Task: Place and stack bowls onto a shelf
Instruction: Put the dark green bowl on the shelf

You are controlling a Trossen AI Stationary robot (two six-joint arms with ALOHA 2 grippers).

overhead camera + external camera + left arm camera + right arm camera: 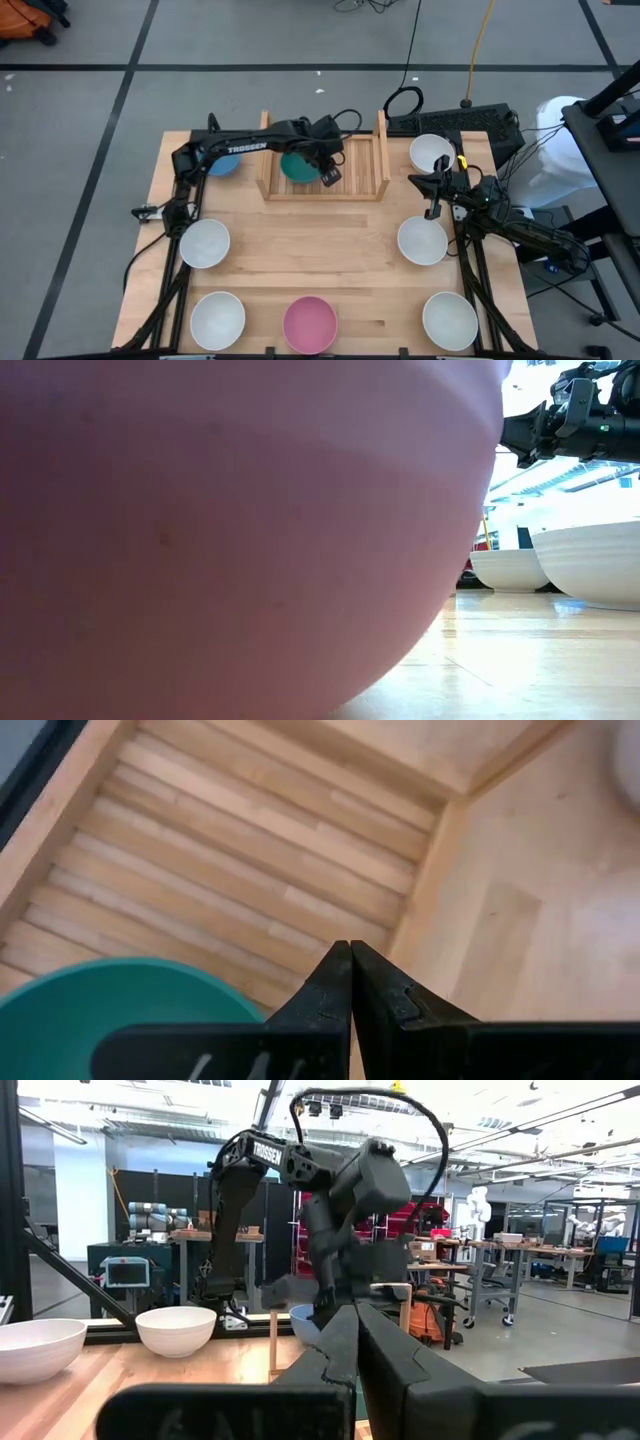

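left end effector [329, 176] closed, empty, over the shelf [372, 180]; teal bowl [297, 166] just beside it, bare slats opposite. right end effector [432, 211] closed, near worktop edge.

Slatted light-wood shelf [355, 170] (matt); smooth pink bowl [309, 323].

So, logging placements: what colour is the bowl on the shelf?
Teal green bowl, clearest in the high view.

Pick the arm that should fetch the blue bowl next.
Left. The left end effector hangs shut over the shelf by the teal bowl, and the blue bowl lies on its side. The right end effector waits among white bowls across the table.
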